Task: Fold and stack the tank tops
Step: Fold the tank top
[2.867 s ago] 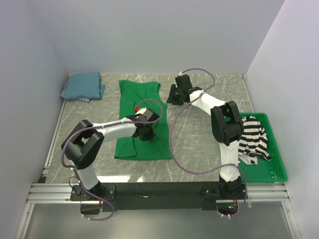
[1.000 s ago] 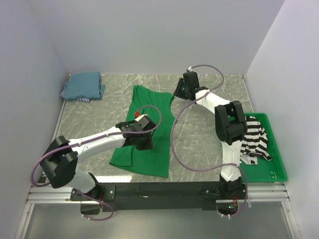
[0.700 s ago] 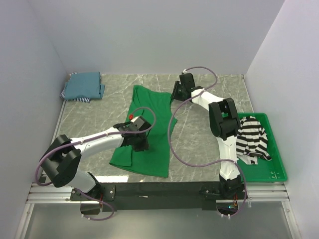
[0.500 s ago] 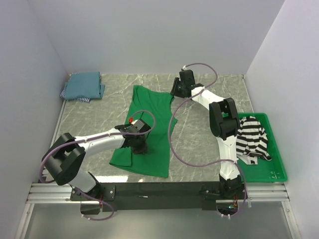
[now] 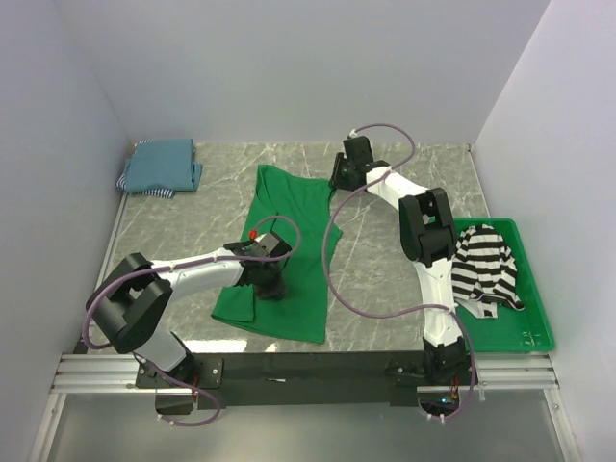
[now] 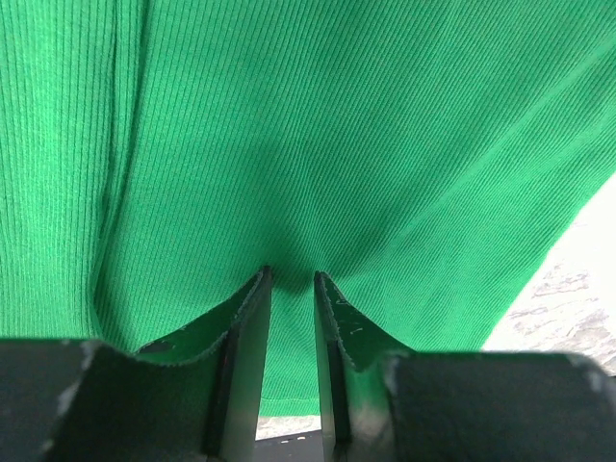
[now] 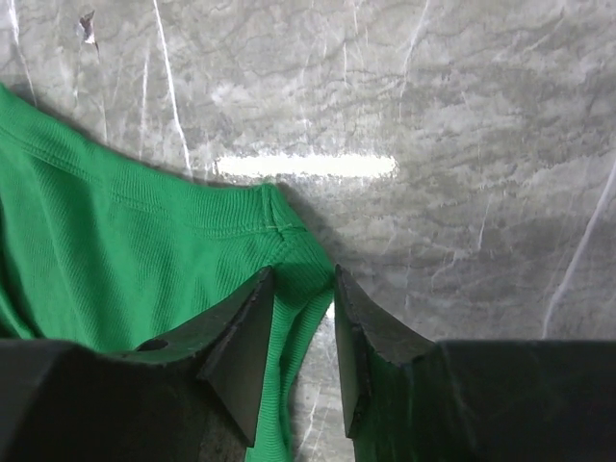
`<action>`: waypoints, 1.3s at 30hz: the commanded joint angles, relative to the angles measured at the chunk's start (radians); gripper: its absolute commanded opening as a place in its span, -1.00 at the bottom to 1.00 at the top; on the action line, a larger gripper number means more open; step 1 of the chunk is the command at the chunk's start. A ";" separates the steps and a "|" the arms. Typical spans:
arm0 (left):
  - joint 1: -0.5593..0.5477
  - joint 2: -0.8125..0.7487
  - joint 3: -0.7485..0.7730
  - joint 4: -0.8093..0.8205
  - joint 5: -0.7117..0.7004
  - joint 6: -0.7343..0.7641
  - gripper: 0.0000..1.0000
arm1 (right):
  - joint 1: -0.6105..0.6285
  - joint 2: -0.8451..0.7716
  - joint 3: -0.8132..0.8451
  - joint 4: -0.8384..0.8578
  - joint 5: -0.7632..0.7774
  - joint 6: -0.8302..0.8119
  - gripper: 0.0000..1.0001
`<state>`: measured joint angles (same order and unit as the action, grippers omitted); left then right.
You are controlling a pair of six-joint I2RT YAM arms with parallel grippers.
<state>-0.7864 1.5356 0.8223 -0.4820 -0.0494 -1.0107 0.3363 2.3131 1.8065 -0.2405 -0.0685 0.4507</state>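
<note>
**Both claws pinching the green tank top**

So here's what we've got. The green tank top lies spread on the marble table, roughly in the middle. It's turned at a bit of an angle, with the straps toward the back wall and the hem toward the arm bases. The near left corner looks doubled over or rumpled; we can't tell which from above.

The left gripper is down on the lower half of the top, about midway across it. In the left wrist view its two fingers stand close together with only a narrow slot between them. The ribbed fabric is nipped at the tips, and creases fan out from that spot. We read that as clamped on the cloth.

The right gripper sits at the far right corner of the same top, on the shoulder strap. From the right wrist camera we see those fingers nearly together too. The end of the strap is bunched up in the gap between them, with bare marble beyond. So that one has hold of the strap.

The black-and-white striped tank top is crumpled in the green plastic tray at the right edge of the table, well apart from the green one. The folded teal-blue tops are stacked in the back left corner, near the wall.
</note>
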 commanded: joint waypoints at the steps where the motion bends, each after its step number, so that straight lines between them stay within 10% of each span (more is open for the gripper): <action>1: 0.007 0.008 0.003 0.013 0.008 0.011 -0.39 | 0.007 0.012 0.071 -0.020 0.019 -0.017 -0.26; 12: 0.013 0.018 -0.021 0.016 0.023 0.018 -0.40 | -0.011 0.039 0.129 -0.046 0.023 -0.007 -0.99; 36: 0.019 0.012 0.008 0.006 0.042 0.081 -0.40 | -0.109 0.026 0.079 -0.056 -0.036 0.039 -1.00; 39: 0.019 -0.005 0.035 -0.004 0.060 0.107 -0.34 | -0.112 0.012 0.076 -0.060 -0.021 0.037 -0.75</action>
<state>-0.7681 1.5421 0.8207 -0.4625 -0.0036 -0.9527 0.2249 2.3447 1.8370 -0.3038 -0.0990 0.5011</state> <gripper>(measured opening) 0.314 0.093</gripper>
